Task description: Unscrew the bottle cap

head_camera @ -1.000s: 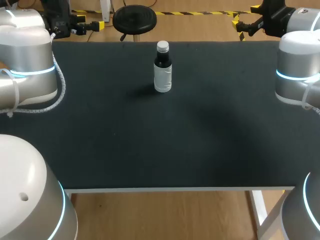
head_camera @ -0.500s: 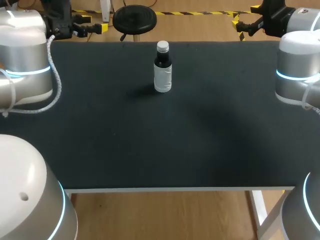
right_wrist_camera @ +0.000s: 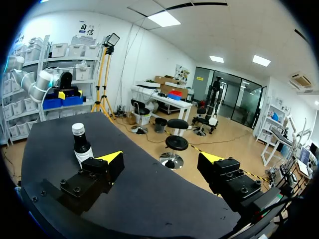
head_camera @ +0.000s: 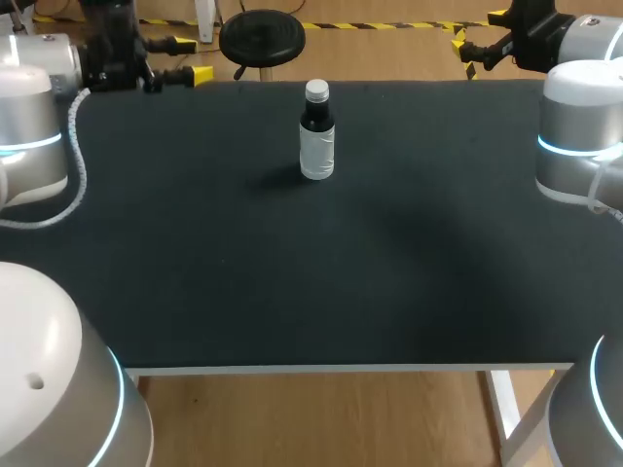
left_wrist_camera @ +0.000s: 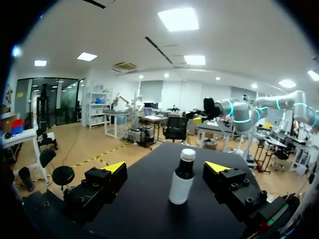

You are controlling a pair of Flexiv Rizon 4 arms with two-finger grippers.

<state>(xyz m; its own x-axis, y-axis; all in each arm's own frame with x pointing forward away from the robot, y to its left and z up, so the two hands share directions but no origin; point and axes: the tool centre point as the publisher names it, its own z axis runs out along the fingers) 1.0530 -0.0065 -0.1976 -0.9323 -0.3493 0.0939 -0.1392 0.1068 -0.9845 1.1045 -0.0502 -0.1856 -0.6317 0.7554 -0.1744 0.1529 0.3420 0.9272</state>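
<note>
A small bottle (head_camera: 317, 136) stands upright on the black surface (head_camera: 389, 272), near the far edge and about midway between the two arms. Its cap (head_camera: 316, 91) is pale and sits on a dark neck, and a white label wraps the lower body.

The left arm (head_camera: 39, 107) comes in at the far left corner. Its jaws are level with the surface's far edge, well apart from the bottle and pointing towards it. The right arm (head_camera: 579, 117) stands at the far right corner, and its jaws are just past the far edge, also well clear of the bottle.

From the left wrist, the bottle (left_wrist_camera: 181, 179) appears ahead of the jaws, in line with the gap between the two yellow fingertips (left_wrist_camera: 115, 167). The cap (left_wrist_camera: 187, 155) is on. The fingers are spread wide and touch nothing, so the left jaws are released. The dark surface (left_wrist_camera: 149, 199) runs out beneath them.

From the right wrist, the bottle (right_wrist_camera: 81, 147) stands off to one side, beyond one yellow fingertip (right_wrist_camera: 110, 158), which hides its lower part. The cap (right_wrist_camera: 78, 129) shows above the dark neck. These fingers are also spread wide and grasp nothing, so the right jaws are released. The curved edge of the surface (right_wrist_camera: 50, 149) passes beneath them.
</note>
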